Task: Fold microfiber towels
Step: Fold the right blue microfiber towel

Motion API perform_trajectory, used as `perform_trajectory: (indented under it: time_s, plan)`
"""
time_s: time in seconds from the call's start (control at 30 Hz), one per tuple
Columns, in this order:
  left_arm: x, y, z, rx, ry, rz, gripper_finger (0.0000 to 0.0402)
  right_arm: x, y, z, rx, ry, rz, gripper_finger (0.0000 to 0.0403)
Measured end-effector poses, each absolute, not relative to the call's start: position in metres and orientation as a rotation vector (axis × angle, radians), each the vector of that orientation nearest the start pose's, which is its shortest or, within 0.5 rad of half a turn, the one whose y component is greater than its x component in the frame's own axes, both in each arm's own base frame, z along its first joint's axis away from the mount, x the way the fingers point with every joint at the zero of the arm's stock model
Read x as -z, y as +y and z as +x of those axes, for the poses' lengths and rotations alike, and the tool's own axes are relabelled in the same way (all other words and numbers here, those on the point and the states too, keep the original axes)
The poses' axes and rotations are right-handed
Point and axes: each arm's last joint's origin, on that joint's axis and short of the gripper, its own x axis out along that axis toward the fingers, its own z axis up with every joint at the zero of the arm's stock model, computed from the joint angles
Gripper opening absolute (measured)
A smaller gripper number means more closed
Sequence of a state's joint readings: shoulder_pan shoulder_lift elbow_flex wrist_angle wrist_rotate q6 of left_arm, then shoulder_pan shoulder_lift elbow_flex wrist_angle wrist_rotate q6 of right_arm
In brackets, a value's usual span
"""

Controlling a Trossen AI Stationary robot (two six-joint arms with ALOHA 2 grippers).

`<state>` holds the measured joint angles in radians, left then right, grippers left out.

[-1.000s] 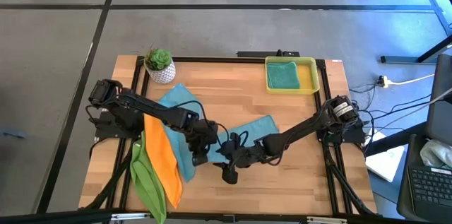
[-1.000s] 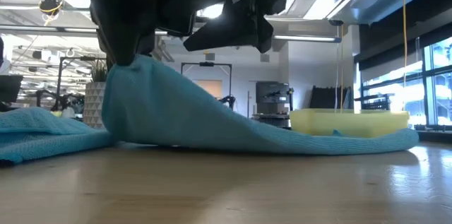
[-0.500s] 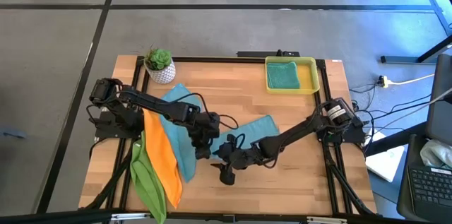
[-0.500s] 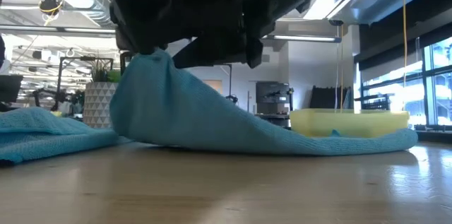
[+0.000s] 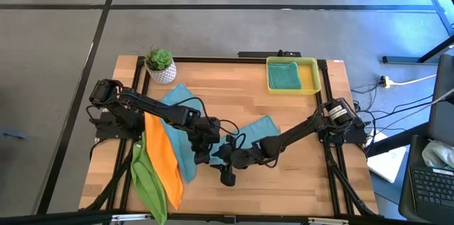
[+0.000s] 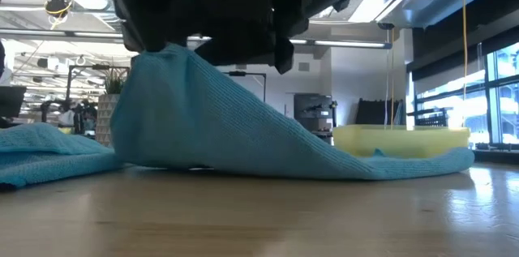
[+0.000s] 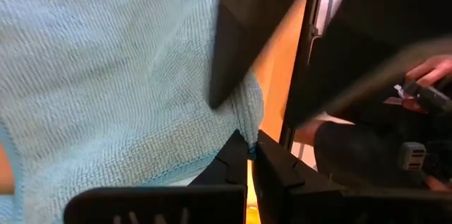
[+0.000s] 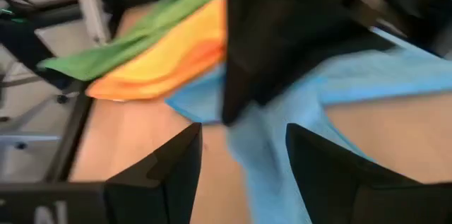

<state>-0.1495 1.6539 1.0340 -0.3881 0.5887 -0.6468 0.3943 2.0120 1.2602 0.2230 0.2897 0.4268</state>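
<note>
A teal towel (image 5: pixel 254 130) lies mid-table, with its left end raised (image 6: pixel 174 70) and its right end (image 6: pixel 454 160) on the wood. My left gripper (image 5: pixel 207 148) is shut on that raised end; it also shows in the left wrist view (image 7: pixel 251 155). My right gripper (image 8: pixel 244 157) is open close beside the raised end (image 5: pixel 224 162); I cannot tell whether it touches the cloth. A second teal towel (image 5: pixel 177 104), an orange one (image 5: pixel 162 160) and a lime green one (image 5: pixel 145 182) lie overlapping at the left. A folded teal towel (image 5: pixel 284 76) rests in the yellow tray (image 5: pixel 312 76). My left gripper pinches the teal towel's hemmed edge (image 7: pixel 244 131) between its two fingertips, at the towel's left end. The fingers come from above, pointing down. The held end is lifted clear, and the cloth slopes down from it to the table, where its right end (image 6: pixel 454 160) lies.
A potted plant (image 5: pixel 160 65) stands at the far left corner. The yellow tray is at the far right. Bare wood shows along the near edge (image 5: pixel 284 182) and between the towel and the tray. The two arms meet close together mid-table.
My left gripper has kept its hold and shifted slightly sideways and back. The towel's raised part now hangs broader below the fingers. The towel's right end has stayed on the table.
</note>
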Motion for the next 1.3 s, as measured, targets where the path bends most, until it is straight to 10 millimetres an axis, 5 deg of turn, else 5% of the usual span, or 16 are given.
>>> perform_trajectory:
  time_s: [0.33, 0.67, 1.07, 1.3]
  plan:
    - [-0.196, -0.061, 0.321, 0.326, 1.177, -0.789, 0.0001, -0.167, 0.153, 0.408, -0.029, 0.537, 0.248, 0.019]
    - [-0.196, -0.061, 0.321, 0.348, 1.169, -0.761, 0.0001, -0.165, 0.154, 0.406, -0.074, 0.582, 0.278, 0.0016]
    - [-0.196, -0.052, 0.308, 0.386, 1.244, -0.634, 0.0041, -0.161, 0.155, 0.402, -0.085, 0.655, 0.317, 0.0006]
    - [-0.218, -0.028, 0.283, 0.254, 1.256, -0.479, 0.004, -0.177, 0.154, 0.392, -0.055, 0.701, 0.349, 0.0004]
